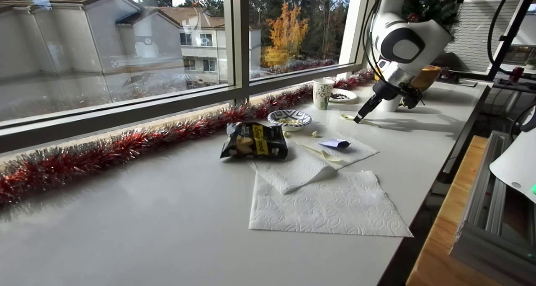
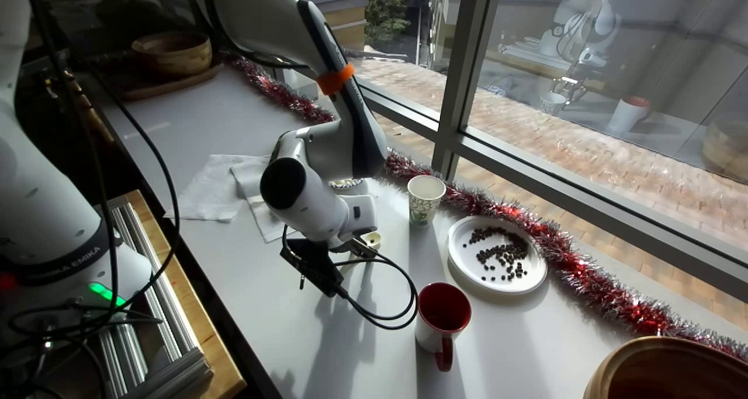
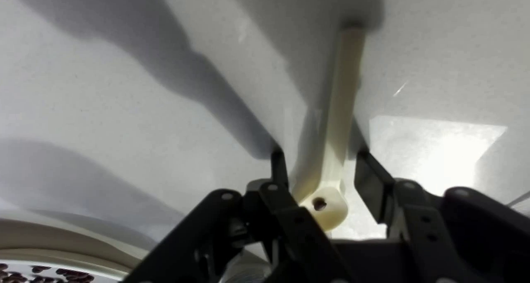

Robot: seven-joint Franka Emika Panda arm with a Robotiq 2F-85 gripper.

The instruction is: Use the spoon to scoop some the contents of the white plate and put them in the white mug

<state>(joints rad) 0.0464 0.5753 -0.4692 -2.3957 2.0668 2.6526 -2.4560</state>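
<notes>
Tabletop (image 3: 124, 117) borders both spoon (image 3: 341, 113) edges between the pincer's (image 3: 320, 163) parted jaws.

In the wrist view my spoon (image 3: 341, 109) is blurred, I can't identify the dark spot (image 3: 319, 204) in its scoop, and the lower left corner leaves me only a sliver of the white plate (image 3: 62, 256). In an exterior view my gripper (image 1: 359, 117) covers the spoon's middle and the top of the white mug (image 1: 389, 106). In an exterior view the golden-brown bowl (image 2: 672, 375) runs off the lower right, and the arm (image 2: 339, 148) hides most of the patterned dish (image 2: 347, 183).
</notes>
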